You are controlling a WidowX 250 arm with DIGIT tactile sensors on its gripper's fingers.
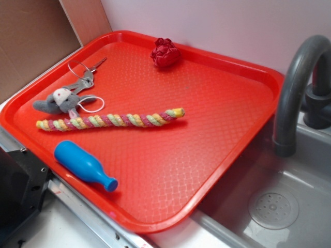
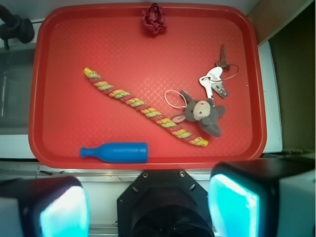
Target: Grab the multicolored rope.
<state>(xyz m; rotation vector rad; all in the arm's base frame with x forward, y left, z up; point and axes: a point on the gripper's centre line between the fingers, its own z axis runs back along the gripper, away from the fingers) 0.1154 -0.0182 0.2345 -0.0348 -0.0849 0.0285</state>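
The multicolored rope lies flat and nearly straight on the red tray, a twist of pink, yellow, pale green and magenta strands. My gripper hangs well above the tray's near edge, open, its two cyan-lit fingers wide apart with nothing between them. It is far from the rope and touches nothing. The gripper does not show in the exterior view.
A blue bottle lies near the tray's front edge. A grey plush mouse with keys touches one rope end. A dark red fabric ball sits at the far edge. Sink and faucet flank the tray.
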